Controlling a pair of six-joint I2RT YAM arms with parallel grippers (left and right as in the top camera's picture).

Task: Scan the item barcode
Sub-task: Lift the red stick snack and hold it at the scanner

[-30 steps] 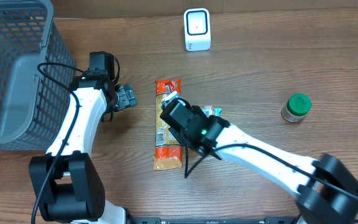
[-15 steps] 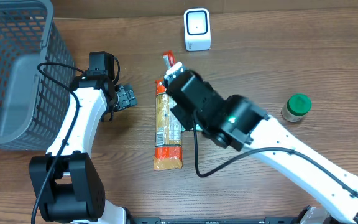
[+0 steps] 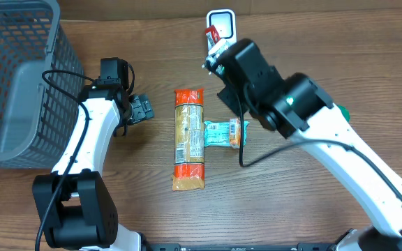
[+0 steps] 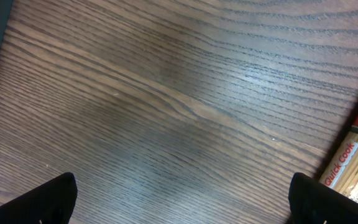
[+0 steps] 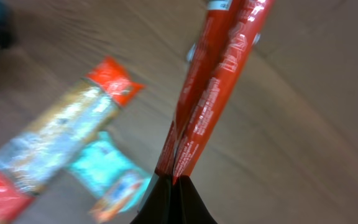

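**Red packet held up at the scanner, far edge of the table**

We find the widest bare wood on the table [image 3: 271, 209] along the near edge and in the far right corner. On the left, the grey mesh basket [image 3: 19, 77] fills the far corner and runs out of frame, so that side is walled in. The white scanner [image 3: 225, 21] stands near the far edge, about mid-table.

The right gripper [image 5: 174, 182] has its jaws pressed together on the lower end of a red packet [image 5: 219, 74]. It holds the packet in the air right at the scanner, and from overhead the packet overlaps the scanner's face. The left gripper [image 3: 142, 109] hangs low over bare wood between the basket and a long pasta packet [image 3: 189, 139], with its jaws spread wide and nothing between them. The pasta packet lies lengthwise at mid-table. A teal packet [image 3: 222, 132] lies crosswise against its right side, just beside the right arm.

From above, the right arm covers much of the right half of the table. The scanner's lower part is hidden behind the packet and gripper. The right wrist view is blurred, so we cannot read the red packet's print or find its barcode. We also cannot tell whether the packet touches the scanner.
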